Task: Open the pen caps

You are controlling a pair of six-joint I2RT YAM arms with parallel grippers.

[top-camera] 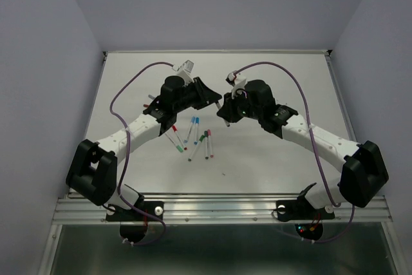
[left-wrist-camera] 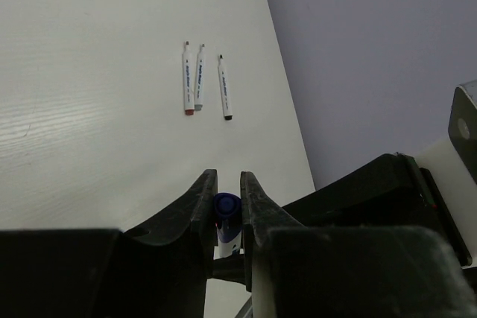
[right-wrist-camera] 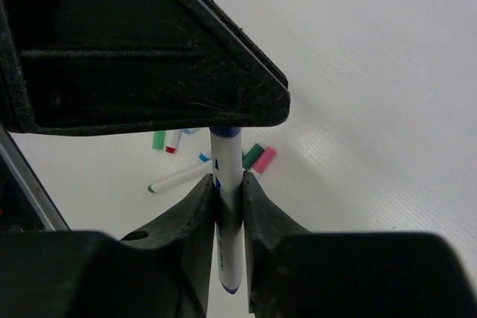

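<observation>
Mid-table (top-camera: 290, 82): left gripper (left-wrist-camera: 227, 182) and right gripper (right-wrist-camera: 229, 188) meet tip to tip, one pen (right-wrist-camera: 226, 160) between them, pen cap (left-wrist-camera: 227, 206) in the left fingers, barrel in the right. Scattered pens (top-camera: 192, 131) lie below, nearer the bases. Three pens (left-wrist-camera: 199, 78) lie side by side, well ahead of the left gripper.

White arms (top-camera: 138, 130) with black joints, black wedge-shaped jaws and purple cables (top-camera: 113, 99).

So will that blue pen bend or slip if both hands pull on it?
Probably no bending: the blue pen looks like a straight, hard tube between the left hand and right hand. It might slip, since its barrel looks smooth. So thin, it's likely light.
</observation>
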